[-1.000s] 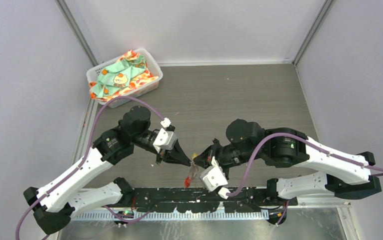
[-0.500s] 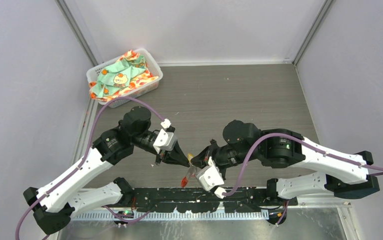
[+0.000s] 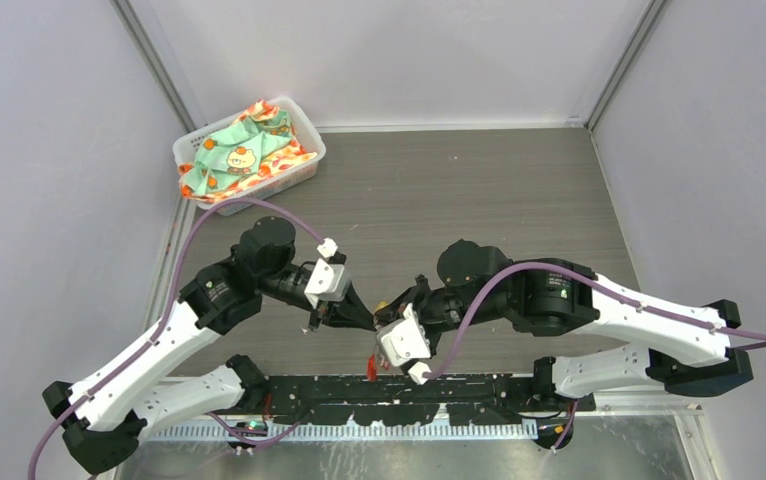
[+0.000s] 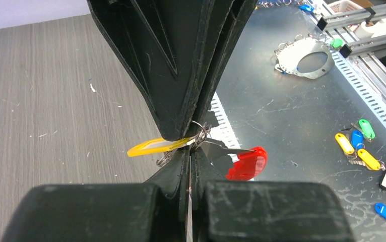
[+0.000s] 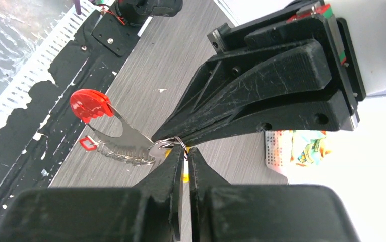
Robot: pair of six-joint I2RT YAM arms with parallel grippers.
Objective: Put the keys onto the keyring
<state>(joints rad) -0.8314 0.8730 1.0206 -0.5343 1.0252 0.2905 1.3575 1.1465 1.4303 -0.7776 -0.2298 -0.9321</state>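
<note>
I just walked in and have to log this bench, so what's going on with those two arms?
They are working on getting keys onto a keyring and meet tip to tip. The left gripper is shut on the keyring, whose red end hangs off to the side. The right gripper pinches the yellow key right at the ring. Whether that key is threaded on yet, I can't tell.

A robotics lab cell: plain pale partition walls [image 3: 389,60] box in the grey wood-grain desk [image 3: 479,190]; right of the left gripper [image 4: 191,151] lie aluminium frame rails [image 4: 352,17] and loose coloured key tags [image 4: 357,139].
</note>
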